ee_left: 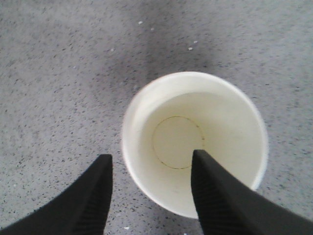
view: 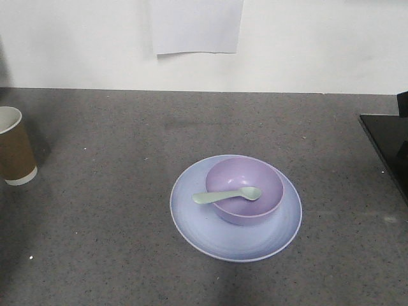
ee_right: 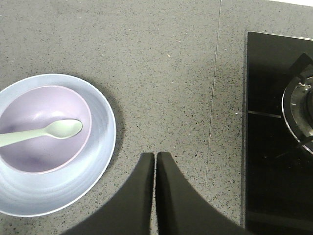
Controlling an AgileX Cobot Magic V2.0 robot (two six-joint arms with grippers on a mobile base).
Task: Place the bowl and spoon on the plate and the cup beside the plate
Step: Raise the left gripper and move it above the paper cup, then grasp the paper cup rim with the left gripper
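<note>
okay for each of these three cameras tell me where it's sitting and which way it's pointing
Exterior front-facing: raised at the counter's near edge, angled down toward the wall, at the round lavender bowl; no robot parts show.
Left wrist: straight down into the brown paper cup, left gripper open.
Right wrist: down at grey counter beside the black stove, right gripper shut.
Front and right wrist share the bowl, pale blue-lilac plate, and mint-green spoon.

Lavender bowl (view: 245, 189), mint spoon (view: 227, 195), blue-lilac plate (view: 236, 239), brown cup (view: 15, 148).
</note>
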